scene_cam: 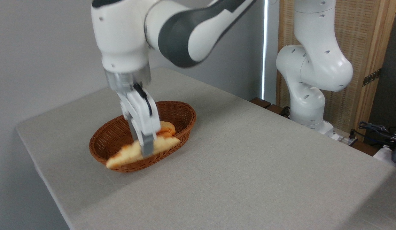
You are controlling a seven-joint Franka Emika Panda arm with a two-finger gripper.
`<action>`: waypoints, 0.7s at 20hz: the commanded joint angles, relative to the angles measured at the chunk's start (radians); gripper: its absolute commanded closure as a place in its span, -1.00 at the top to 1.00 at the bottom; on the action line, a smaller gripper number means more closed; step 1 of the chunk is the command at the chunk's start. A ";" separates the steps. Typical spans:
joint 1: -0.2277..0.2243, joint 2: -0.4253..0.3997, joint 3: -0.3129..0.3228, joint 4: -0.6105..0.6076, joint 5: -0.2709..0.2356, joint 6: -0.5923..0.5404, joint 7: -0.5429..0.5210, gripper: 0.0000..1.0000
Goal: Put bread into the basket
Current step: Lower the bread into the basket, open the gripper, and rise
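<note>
Basket: oval reddish-brown woven wicker basket (182, 118) holds a small orange bun (167, 127).
Bread: long pale golden braided loaf (127, 155) lies tilted over the near rim.
Gripper: two-finger gripper (146, 147) clamps the loaf's middle.
Surface: grey cloth-covered table (249, 166).
Room: grey wall (41, 48), wooden lattice screen (364, 38).

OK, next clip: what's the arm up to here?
A white robot arm is bringing a long braided bread to an oval wicker basket on a grey table. The gripper grips the loaf around its middle with the jaws closed on it, over the basket's near rim. The loaf's left tip reaches past that rim; whether it has touched down cannot be told. A smaller orange bun already lies inside the basket.
</note>
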 commanded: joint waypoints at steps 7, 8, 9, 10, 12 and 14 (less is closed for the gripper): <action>0.000 -0.024 -0.174 0.043 -0.029 -0.026 -0.161 1.00; 0.000 -0.024 -0.175 0.042 -0.028 -0.027 -0.162 1.00; 0.000 -0.024 -0.175 0.042 -0.028 -0.036 -0.162 1.00; 0.000 -0.024 -0.175 0.040 -0.030 -0.052 -0.161 1.00; 0.001 -0.025 -0.165 0.042 -0.028 -0.069 -0.159 1.00; 0.009 -0.038 -0.156 0.043 -0.025 -0.067 -0.161 1.00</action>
